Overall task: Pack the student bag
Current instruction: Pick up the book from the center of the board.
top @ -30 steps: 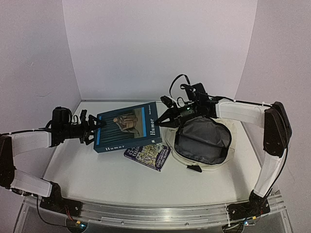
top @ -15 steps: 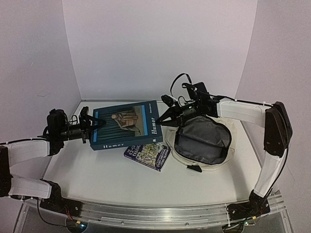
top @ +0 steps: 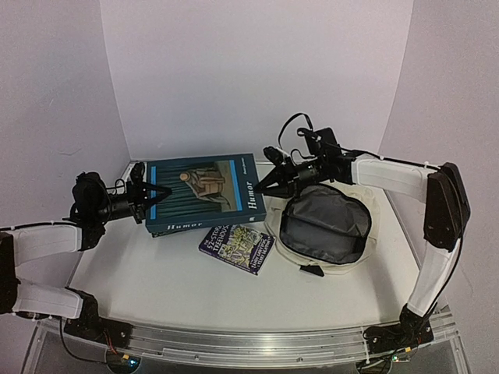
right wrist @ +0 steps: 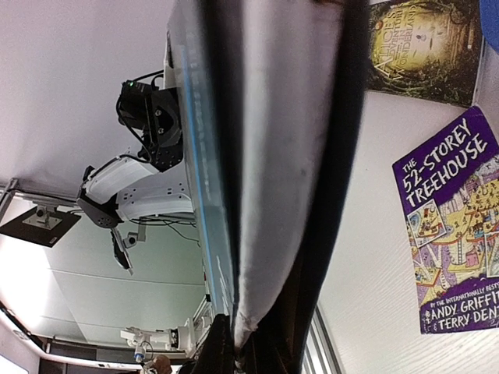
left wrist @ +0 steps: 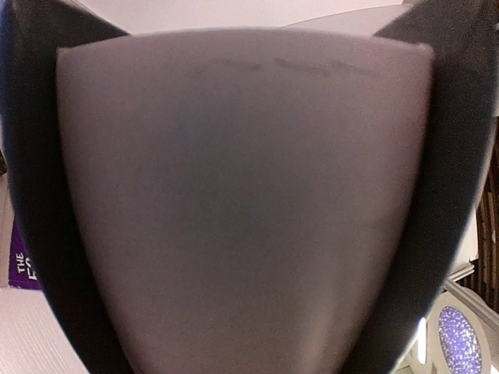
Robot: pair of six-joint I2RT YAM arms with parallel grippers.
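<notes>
One blurred grey surface (left wrist: 249, 202) fills the left wrist view between the fingers (left wrist: 31, 195) of the left gripper (top: 156, 192). At the right wrist, the 52-Storey Treehouse book (right wrist: 452, 226) runs off the right edge, the Alice book (right wrist: 421, 47) off the top.

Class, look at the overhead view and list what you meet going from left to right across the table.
left gripper → Humor book → right gripper → student bag
</notes>
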